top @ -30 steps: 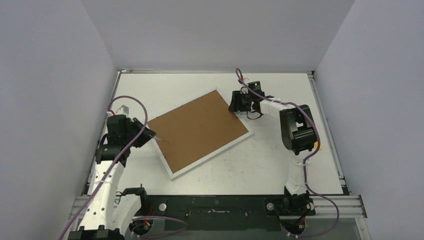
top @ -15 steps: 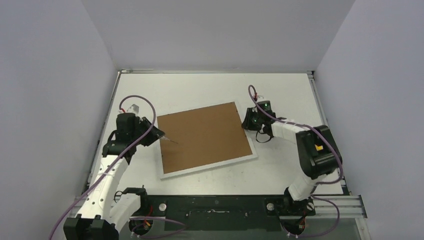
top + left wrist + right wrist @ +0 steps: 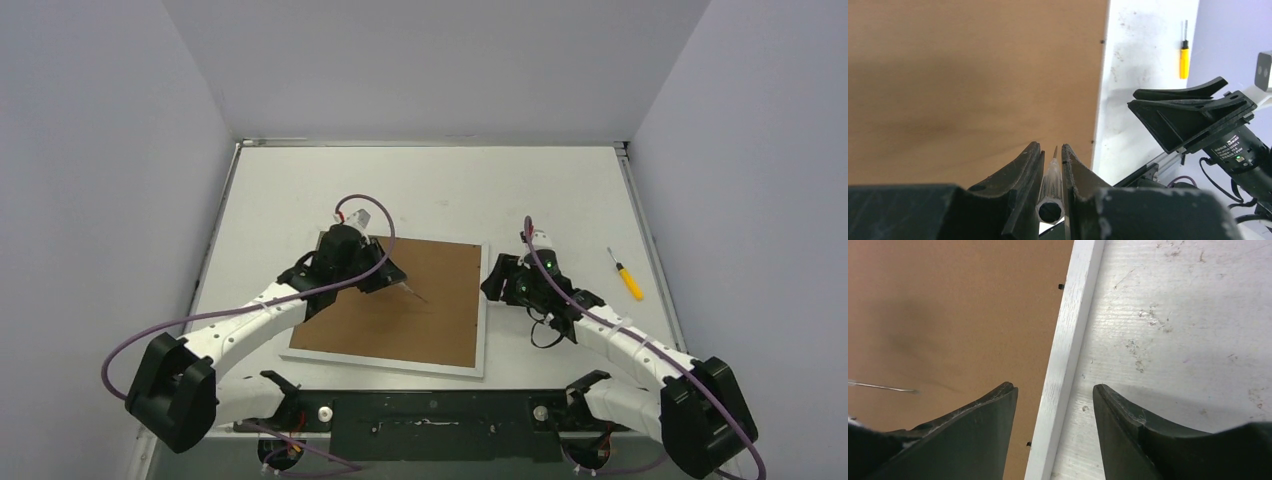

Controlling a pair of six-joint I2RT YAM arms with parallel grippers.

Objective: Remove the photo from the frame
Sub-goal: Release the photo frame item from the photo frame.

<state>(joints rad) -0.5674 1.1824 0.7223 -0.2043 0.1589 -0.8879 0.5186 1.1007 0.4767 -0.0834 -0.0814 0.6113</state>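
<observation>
frame [image 3: 484,340]: lies back-up at lower centre of the overhead view, which leaves the brown board [image 3: 400,330] and its edge tabs [image 3: 1061,286] reachable.
photo: not visible; probably beneath the board.
left gripper [image 3: 398,280]: clamped on a thin clear-handled tool [image 3: 1052,175], tip over the board.
right gripper [image 3: 1053,390]: jaws apart and empty, astride the white rail [image 3: 1068,340], likely to steady it.

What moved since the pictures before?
The frame turned clockwise and slid toward the near edge. The left gripper swung in over its brown back; the right gripper followed to its right border, jaws open either side. Unchanged: the left gripper still pinches the thin tool, and the frame lies back up.
</observation>
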